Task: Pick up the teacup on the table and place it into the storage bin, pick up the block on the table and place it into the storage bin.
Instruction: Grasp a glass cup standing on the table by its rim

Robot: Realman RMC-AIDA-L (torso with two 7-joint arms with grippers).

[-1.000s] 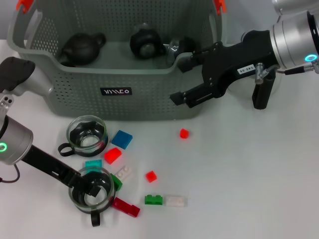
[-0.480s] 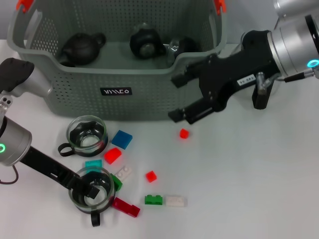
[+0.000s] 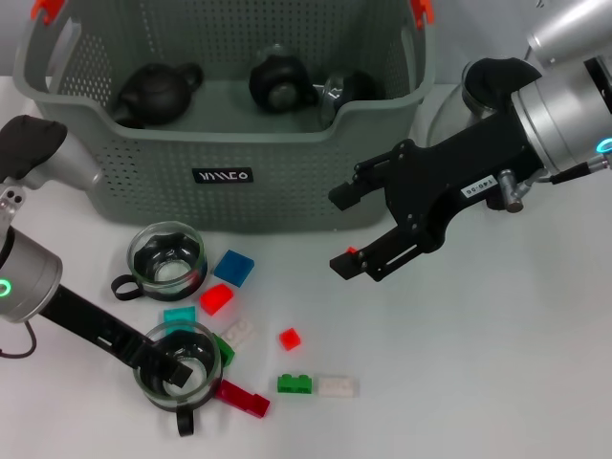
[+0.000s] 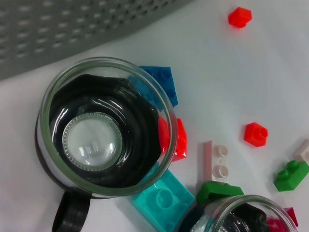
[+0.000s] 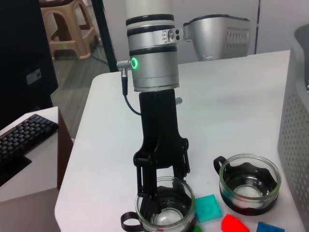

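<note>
The bin [image 3: 229,143] is matt grey-green plastic, its walls perforated. Both teacups [image 3: 168,258] [image 3: 179,363] are clear, glossy glass with black liners and handles. The blocks [image 3: 234,267] are smooth, shiny plastic. The teapots [image 3: 153,91] in the bin look dark and dull-glazed. The table [image 3: 478,363] is smooth matt white. The arms [image 3: 564,96] have brushed silvery metal shells with matt black fingers [image 3: 368,263].

The left pincer [image 3: 170,364] reaches low from its silver-and-black arm, fingers open. The right pincer [image 3: 346,229] hangs higher, black fingers spread wide apart.
</note>
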